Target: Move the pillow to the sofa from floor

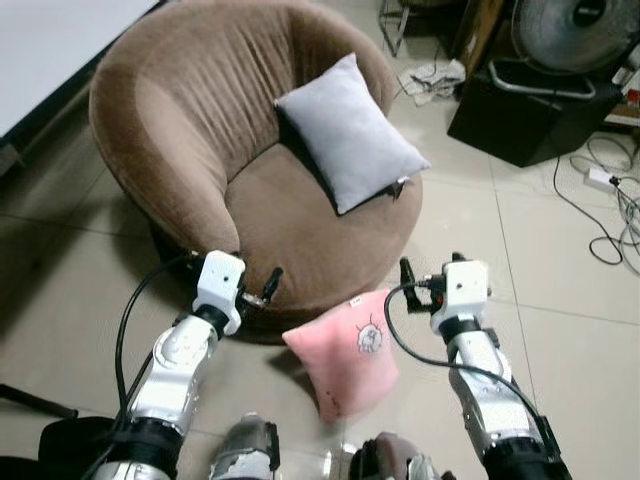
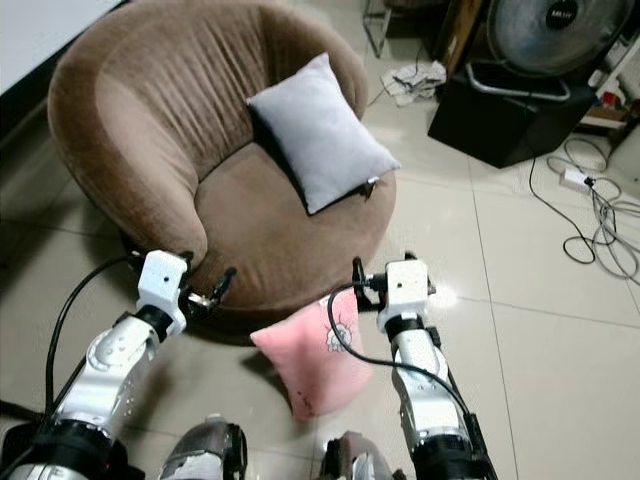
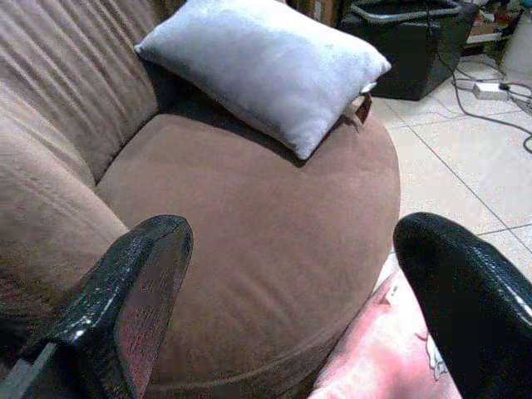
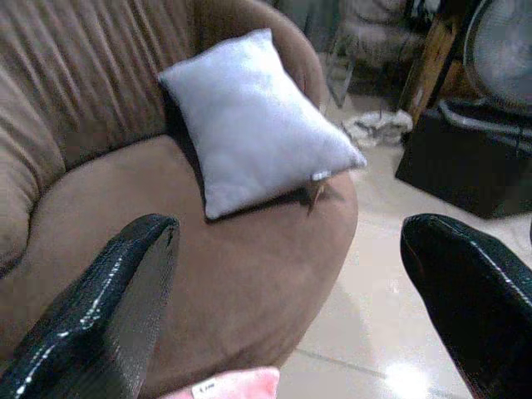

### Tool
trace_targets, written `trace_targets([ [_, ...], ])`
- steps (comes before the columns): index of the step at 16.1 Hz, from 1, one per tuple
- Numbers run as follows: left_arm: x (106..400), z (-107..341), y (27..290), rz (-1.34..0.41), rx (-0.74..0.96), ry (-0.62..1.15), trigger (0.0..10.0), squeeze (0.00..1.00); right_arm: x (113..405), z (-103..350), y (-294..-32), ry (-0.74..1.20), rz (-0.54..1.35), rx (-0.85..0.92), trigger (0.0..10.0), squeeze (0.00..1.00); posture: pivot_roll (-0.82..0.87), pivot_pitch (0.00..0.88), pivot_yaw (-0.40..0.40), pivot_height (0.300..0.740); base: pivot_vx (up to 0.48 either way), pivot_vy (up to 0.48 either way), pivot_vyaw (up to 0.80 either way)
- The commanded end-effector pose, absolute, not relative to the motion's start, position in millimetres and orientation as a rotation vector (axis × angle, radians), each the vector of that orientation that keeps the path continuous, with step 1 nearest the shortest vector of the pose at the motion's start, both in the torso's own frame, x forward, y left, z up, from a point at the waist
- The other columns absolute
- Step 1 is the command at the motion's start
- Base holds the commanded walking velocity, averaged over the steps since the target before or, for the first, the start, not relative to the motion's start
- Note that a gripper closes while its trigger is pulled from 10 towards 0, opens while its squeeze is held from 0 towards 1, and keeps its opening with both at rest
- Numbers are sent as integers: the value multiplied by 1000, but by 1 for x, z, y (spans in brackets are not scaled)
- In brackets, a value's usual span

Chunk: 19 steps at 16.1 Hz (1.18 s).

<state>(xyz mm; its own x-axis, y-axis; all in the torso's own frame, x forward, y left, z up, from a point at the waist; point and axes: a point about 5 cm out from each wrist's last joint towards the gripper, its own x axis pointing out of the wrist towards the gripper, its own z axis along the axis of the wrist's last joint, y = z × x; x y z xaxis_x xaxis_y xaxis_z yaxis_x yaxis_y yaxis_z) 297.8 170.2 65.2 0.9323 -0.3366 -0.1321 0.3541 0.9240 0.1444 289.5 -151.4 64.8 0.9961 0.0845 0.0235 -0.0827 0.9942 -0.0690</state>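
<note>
Pink pillow [image 1: 345, 352] stands on the floor [image 1: 560, 300] against the brown sofa [image 1: 200, 150] front, between left gripper [image 1: 262, 291] and right gripper [image 1: 418, 279]; both jaws apart, holding nothing.

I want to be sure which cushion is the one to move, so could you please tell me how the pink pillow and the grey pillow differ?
The pink pillow lies on the tiled floor against the front of the brown sofa; the grey pillow rests on the sofa's seat, leaning on its backrest. The pink one bears a small printed drawing and a white tag; the grey one is plain. The pink one sits between the left tool and right tool; the grey one lies beyond them. Both are soft and rectangular.
</note>
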Motion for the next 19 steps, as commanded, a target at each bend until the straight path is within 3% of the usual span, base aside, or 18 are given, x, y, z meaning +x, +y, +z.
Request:
trace_targets([
  [1,298,63,171,-365,187,125,10000,1000,286,63,-158,-11,71,-78,10000,0,91,160,-32,695,0,0,0],
  [7,312,72,178,-423,338,169,10000,1000,270,24,-178,162,9,-122,10000,0,89,161,1,695,0,0,0],
  [11,312,70,174,-441,377,179,10000,1000,276,35,-167,118,26,-86,10000,0,81,159,5,695,0,0,0],
  [19,308,65,170,-460,353,197,10000,1000,278,35,-157,128,55,-67,10000,0,82,170,5,690,271,-140,0],
])
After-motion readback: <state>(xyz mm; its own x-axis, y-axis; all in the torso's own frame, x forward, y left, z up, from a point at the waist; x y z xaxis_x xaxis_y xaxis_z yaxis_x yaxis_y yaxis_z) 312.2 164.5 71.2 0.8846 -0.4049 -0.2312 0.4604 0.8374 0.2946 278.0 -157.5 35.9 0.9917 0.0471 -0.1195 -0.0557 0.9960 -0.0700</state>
